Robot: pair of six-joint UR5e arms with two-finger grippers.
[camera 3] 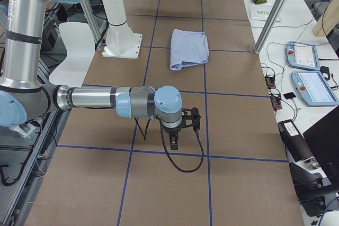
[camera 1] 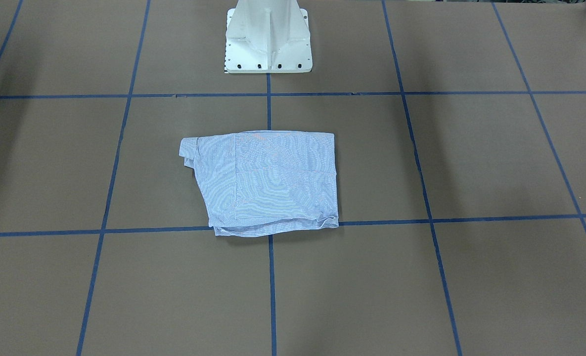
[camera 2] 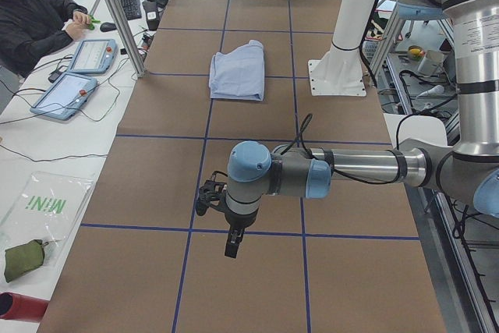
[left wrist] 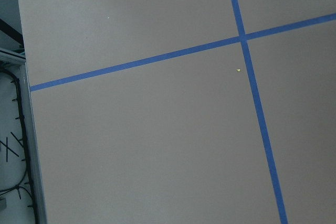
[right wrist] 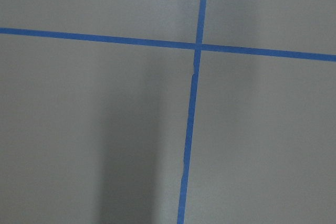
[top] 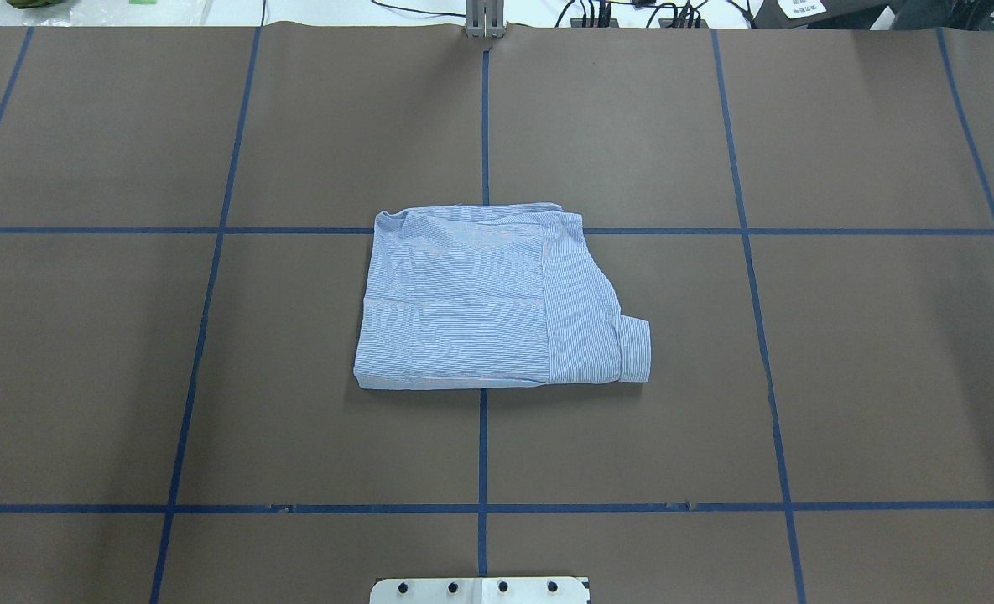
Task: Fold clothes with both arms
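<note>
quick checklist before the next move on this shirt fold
1. Shirt folded into a compact stack: ok.
2. Edges tidy: not ok, one cuff sticks out at the robot's right near corner.
3. Left arm clear of the shirt: ok, it is over bare table.
4. Right arm clear of the shirt: ok.
5. Both jaws open: cannot tell, they show only in the side views.

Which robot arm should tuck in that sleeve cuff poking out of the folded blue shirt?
Probably the silver-grey right arm. The cuff of the folded light blue striped shirt pokes out on the robot's right side. Neither arm is near it, though.
</note>
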